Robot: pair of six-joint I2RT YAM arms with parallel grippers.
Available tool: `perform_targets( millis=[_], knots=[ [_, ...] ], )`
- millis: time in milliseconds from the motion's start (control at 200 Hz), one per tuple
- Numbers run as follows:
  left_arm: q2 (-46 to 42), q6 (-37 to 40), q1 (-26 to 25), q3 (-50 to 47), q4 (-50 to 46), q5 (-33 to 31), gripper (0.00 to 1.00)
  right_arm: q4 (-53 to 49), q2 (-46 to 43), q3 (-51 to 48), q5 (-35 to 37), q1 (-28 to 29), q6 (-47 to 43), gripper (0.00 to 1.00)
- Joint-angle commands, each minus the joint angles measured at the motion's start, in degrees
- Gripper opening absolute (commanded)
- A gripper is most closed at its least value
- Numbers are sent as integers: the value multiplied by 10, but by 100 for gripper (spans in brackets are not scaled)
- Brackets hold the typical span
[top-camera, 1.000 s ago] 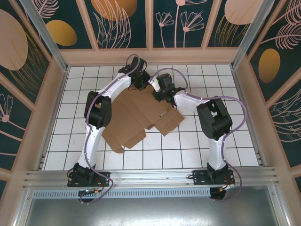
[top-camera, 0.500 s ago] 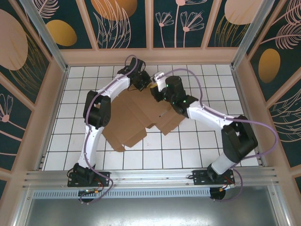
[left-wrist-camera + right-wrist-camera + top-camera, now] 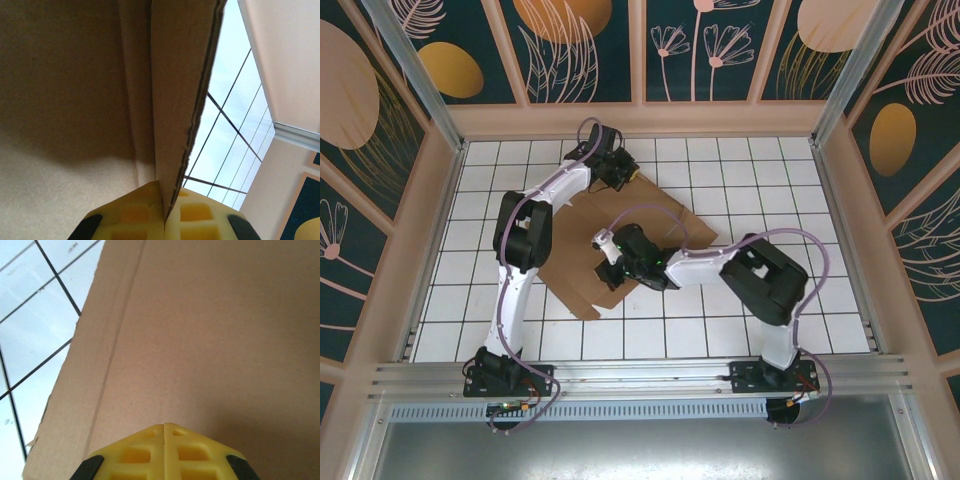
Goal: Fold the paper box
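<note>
Paper box (image 3: 650,205): flat brown sheet mid-table (image 3: 770,170), slightly left of centre. Left gripper (image 3: 164,192) pinches its far edge, with the flap standing up between the fingers. Right gripper (image 3: 164,426) is closed on nothing, tips over the sheet's middle panel; contact unclear. Free tiles toward the right and near edges.

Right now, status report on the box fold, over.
Left pincer shut on edge of paper box. Right pincer shut, empty, tip at the cardboard. Box mostly flat, unfolded. Nothing seen blocking.
</note>
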Motion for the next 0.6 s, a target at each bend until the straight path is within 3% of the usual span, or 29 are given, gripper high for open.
perform_targets(
  millis=[0, 410, 596],
  knots=[
    [-29, -17, 7, -12, 25, 12, 0, -42, 31, 44, 19, 7, 27, 0],
    [-111, -32, 35, -108, 88, 2, 0, -228, -2, 3, 179, -58, 25, 0],
    [-151, -29, 39, -151, 109, -14, 0, -255, 0, 1, 226, -91, 35, 0]
  ],
)
